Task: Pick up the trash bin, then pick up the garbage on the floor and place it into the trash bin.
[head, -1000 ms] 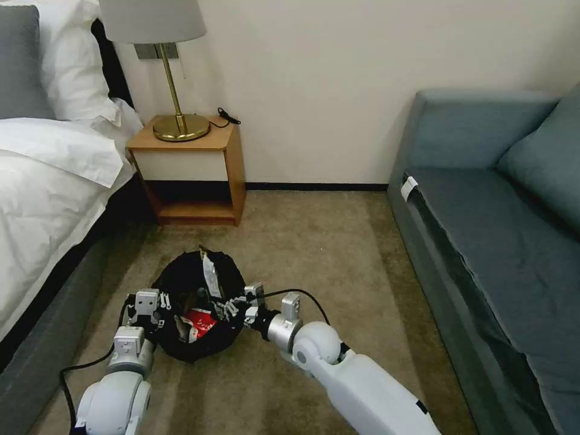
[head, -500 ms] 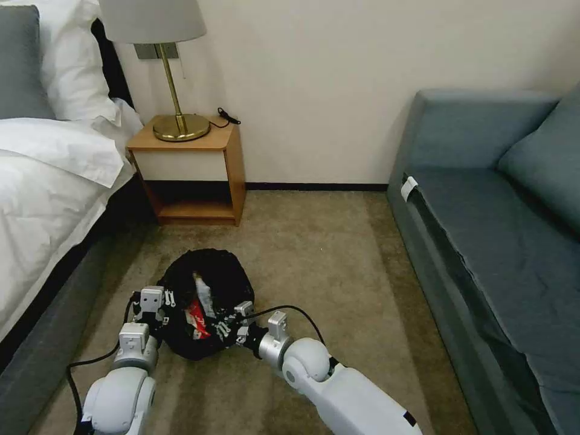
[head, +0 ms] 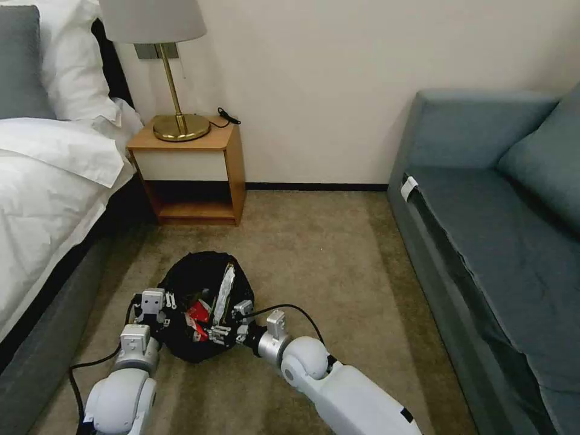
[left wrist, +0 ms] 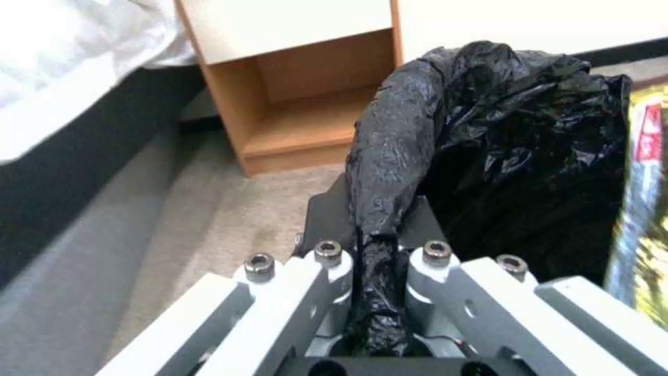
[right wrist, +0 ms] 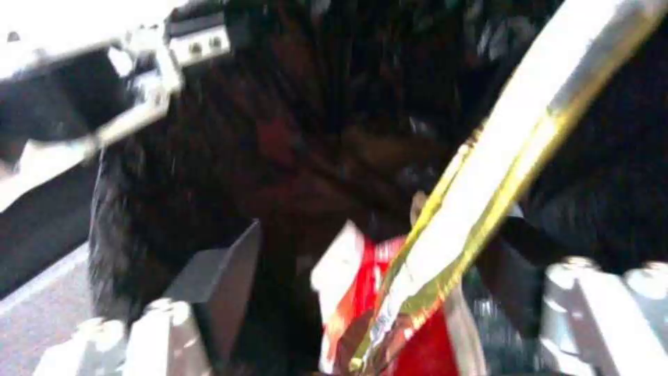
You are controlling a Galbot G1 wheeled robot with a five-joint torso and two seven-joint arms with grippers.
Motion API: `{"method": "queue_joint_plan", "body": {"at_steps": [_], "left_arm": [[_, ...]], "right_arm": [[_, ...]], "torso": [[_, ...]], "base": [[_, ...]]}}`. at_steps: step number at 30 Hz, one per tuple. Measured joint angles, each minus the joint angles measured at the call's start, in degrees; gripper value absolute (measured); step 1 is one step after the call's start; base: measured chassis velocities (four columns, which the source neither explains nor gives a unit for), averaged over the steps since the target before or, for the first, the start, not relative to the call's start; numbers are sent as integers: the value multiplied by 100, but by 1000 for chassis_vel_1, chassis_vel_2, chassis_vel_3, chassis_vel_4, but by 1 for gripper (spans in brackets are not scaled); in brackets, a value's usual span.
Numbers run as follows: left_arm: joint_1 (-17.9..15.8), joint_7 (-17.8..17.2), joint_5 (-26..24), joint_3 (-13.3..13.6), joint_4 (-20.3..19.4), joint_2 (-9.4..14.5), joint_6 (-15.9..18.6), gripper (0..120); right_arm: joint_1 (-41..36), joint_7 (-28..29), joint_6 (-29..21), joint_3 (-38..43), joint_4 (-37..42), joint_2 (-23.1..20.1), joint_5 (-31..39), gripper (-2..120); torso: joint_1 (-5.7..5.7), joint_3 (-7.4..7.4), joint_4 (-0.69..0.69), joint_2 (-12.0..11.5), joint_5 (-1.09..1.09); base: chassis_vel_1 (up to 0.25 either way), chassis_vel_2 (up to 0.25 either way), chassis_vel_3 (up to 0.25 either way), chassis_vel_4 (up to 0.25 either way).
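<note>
Black liner of the bin [head: 202, 284] sits low centre-left of the head frame, held off the carpet [head: 338, 260]. Left gripper [left wrist: 379, 261] is clenched on a pinched fold of liner at the bin's rim. Right gripper [head: 225, 323] is at the bin's mouth, fingers spread apart, nothing clamped. Inside: a red-and-white carton [right wrist: 376, 292] and a gold-edged wrapper [right wrist: 487, 172] standing tilted. Farther, upper left: nightstand [head: 193, 169], lamp [head: 172, 72]. Sofa [head: 495, 217] at right.
</note>
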Motion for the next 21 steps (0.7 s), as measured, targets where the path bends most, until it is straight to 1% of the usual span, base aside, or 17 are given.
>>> {"method": "queue_joint_plan", "body": {"at_steps": [4, 5, 7, 9, 10, 12, 13, 14, 16, 17, 20, 21], "left_arm": [[-12, 42, -162, 110, 18, -51, -26, 0], [-12, 42, -162, 110, 18, -51, -26, 0], [-32, 42, -222, 133, 57, -58, -37, 0], [-63, 34, -384, 174, 117, -83, -58, 0], [-63, 34, -384, 174, 117, -83, -58, 0], [-105, 20, -682, 225, 170, -121, -80, 0], [-137, 0, -925, 263, 196, -146, -89, 0], [-137, 0, -925, 263, 196, -146, -89, 0], [-187, -12, -1202, 294, 239, -195, -129, 0], [-187, -12, -1202, 294, 239, -195, -129, 0], [-248, -18, -1522, 323, 299, -202, -177, 0], [-248, -18, -1522, 323, 299, -202, -177, 0]], "right_arm": [[145, 19, -22, 104, 66, -125, 29, 94], [145, 19, -22, 104, 66, -125, 29, 94], [152, 24, -49, 152, 129, -174, 24, 99], [141, 24, -96, 175, 215, -239, -54, 100], [141, 24, -96, 175, 215, -239, -54, 100], [133, 25, -128, 176, 266, -282, -139, 100], [133, 34, -149, 178, 294, -300, -160, 100], [133, 34, -149, 178, 294, -300, -160, 100], [141, 71, -206, 183, 334, -316, -178, 100], [141, 71, -206, 183, 334, -316, -178, 100], [163, 115, -308, 180, 384, -350, -227, 100], [163, 115, -308, 180, 384, -350, -227, 100]], "torso": [[0, 0, -1, 0, 0], [0, 0, -1, 0, 0], [0, 0, -1, 0, 0], [0, 0, 0, 0, 0], [0, 0, 0, 0, 0], [0, 0, 0, 0, 0], [0, 0, -1, 0, 0], [0, 0, -1, 0, 0], [0, 0, -1, 0, 0], [0, 0, -1, 0, 0], [0, 0, 0, 0, 1], [0, 0, 0, 0, 1]], "base": [[0, 0, 0, 0], [0, 0, 0, 0], [0, 0, 0, 0], [0, 0, 0, 0], [0, 0, 0, 0], [0, 0, 0, 0], [0, 0, 0, 0], [0, 0, 0, 0], [0, 0, 0, 0], [0, 0, 0, 0], [0, 0, 0, 0], [0, 0, 0, 0]]}}
